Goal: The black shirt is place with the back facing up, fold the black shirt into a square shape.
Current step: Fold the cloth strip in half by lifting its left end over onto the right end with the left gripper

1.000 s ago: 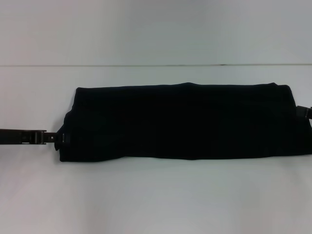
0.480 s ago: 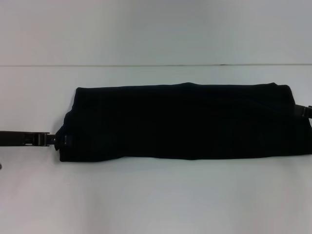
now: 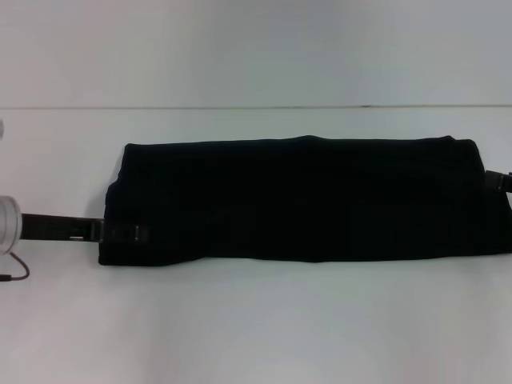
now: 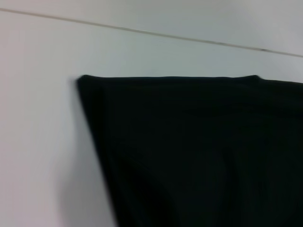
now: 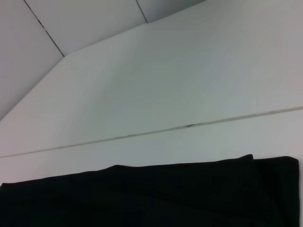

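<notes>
Across the plain white desk (image 3: 256, 320), which has a thin seam across its top, the soft solid-black fabric shirt (image 3: 304, 200) lies folded into a long flat band. Since the earlier frame the left gripper (image 3: 120, 233) has pushed in over the band's left end; whether it is clenched cannot be told. At the right end, the right gripper (image 3: 498, 181) barely shows, its grip equally unclear.

White table (image 3: 256, 328) w/ thin seam line (image 3: 240, 107) across far side; pale panelled wall (image 5: 71, 19) behind, even light.
</notes>
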`<state>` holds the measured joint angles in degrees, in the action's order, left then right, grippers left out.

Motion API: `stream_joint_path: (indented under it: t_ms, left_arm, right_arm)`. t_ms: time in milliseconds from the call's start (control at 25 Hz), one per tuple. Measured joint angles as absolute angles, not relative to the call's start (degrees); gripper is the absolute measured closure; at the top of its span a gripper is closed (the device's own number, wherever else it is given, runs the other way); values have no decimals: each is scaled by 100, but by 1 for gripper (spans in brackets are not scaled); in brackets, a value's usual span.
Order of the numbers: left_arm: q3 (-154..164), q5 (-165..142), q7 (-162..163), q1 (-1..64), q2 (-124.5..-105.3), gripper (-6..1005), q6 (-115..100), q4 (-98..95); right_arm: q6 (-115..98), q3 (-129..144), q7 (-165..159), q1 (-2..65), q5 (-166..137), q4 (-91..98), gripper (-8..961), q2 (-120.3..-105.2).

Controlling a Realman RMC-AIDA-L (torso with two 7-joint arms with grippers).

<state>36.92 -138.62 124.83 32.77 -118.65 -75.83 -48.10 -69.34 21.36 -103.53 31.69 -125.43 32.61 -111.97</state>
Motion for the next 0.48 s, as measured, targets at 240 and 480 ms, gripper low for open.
stream_joint_path:
  t_ms: [240,480]
  left_arm:
    - [3691,-13771,12395,3343,-11865,189,-7780,-4716]
    - [3691,-13810,12364,3329,-11859,189,-7521,-4697]
  right_arm:
    - [-6934,2135,-10298,3166,-12543,3258,328,-11199]
    - [-6934,2136,-10289,3164,-12542,3240,327,-11205]
